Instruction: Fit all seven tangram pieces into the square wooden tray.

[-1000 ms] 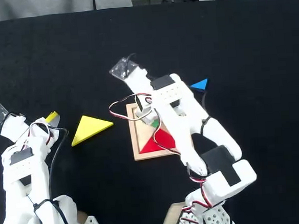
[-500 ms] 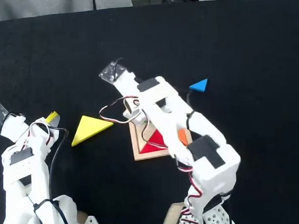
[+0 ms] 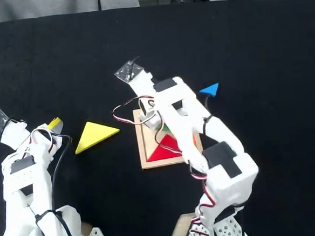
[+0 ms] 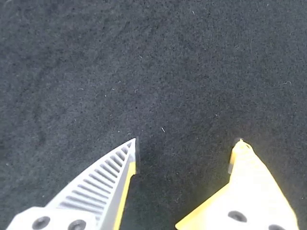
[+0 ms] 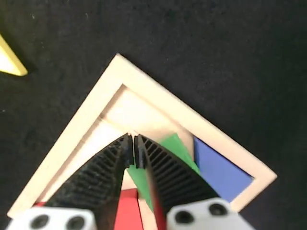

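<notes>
Two claws stand over the black table. The right claw hangs above the square wooden tray with its dark ribbed fingers brought together tip against tip — closed, gripping no piece. Straight under the tips lies pale tray floor, close to an inner corner. A green piece lies in the tray just under and beside one finger. A blue piece lies next to it, farther out from that same finger and against the tray's rim. A red triangle lies in the tray beneath the claw's base, back from the tips.

The left claw is well apart from the tray and stands open: its grey ribbed finger and its yellow finger are spread wide over the bare table. Between the two claws, outside the tray, a large yellow triangle lies flat on the table — nearer the left claw than the right, touching neither. A small blue triangle lies on the far side of the right arm from the left claw, apart from the tray.
</notes>
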`<move>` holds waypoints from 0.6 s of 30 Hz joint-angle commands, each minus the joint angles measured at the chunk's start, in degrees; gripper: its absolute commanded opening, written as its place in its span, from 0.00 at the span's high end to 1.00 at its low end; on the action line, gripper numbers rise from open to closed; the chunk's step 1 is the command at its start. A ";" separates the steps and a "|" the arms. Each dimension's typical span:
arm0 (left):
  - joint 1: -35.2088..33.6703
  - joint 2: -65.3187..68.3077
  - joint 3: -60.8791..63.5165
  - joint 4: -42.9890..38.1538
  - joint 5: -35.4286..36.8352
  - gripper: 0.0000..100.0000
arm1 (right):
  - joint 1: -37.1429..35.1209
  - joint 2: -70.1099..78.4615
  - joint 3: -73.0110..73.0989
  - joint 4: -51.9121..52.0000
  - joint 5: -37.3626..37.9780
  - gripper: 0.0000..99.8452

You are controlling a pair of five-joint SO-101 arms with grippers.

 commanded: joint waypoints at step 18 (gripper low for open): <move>0.66 -0.88 -0.48 -1.05 -0.53 0.69 | 5.71 -6.90 4.53 0.62 2.11 0.99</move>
